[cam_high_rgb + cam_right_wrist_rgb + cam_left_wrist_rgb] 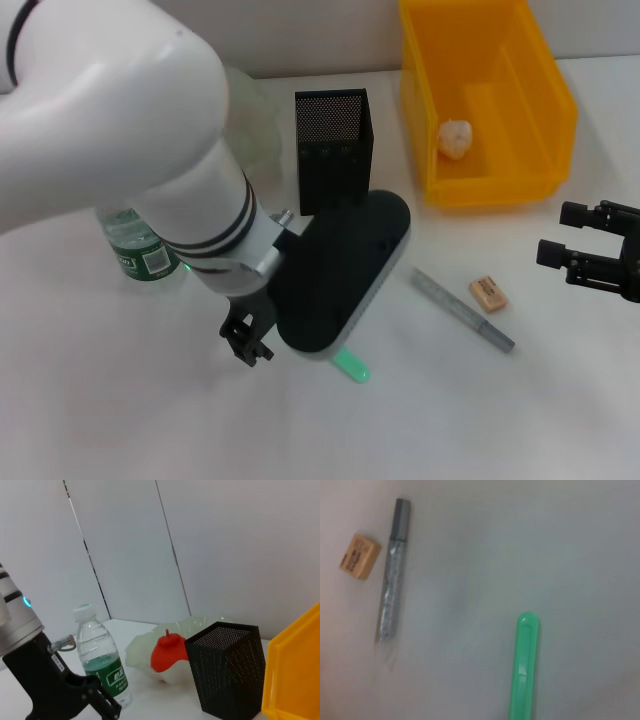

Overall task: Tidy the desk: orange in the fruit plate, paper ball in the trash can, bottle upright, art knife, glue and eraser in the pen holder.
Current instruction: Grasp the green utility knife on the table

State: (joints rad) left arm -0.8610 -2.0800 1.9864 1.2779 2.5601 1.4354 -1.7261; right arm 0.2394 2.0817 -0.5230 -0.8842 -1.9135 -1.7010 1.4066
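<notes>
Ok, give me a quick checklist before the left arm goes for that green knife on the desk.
1. Green art knife lies flat with nothing touching it: ok.
2. Left end effector sits above the desk near the knife, fingers open: ok.
3. Pen holder upright, open top unblocked: ok.
4. Eraser and grey glue pen lie well apart from the knife: ok.
5. Right end effector parked at the desk's right edge, out of the way: ok.
6. Bottle upright, orange in the fruit plate, paper ball in the trash can: ok.
</notes>
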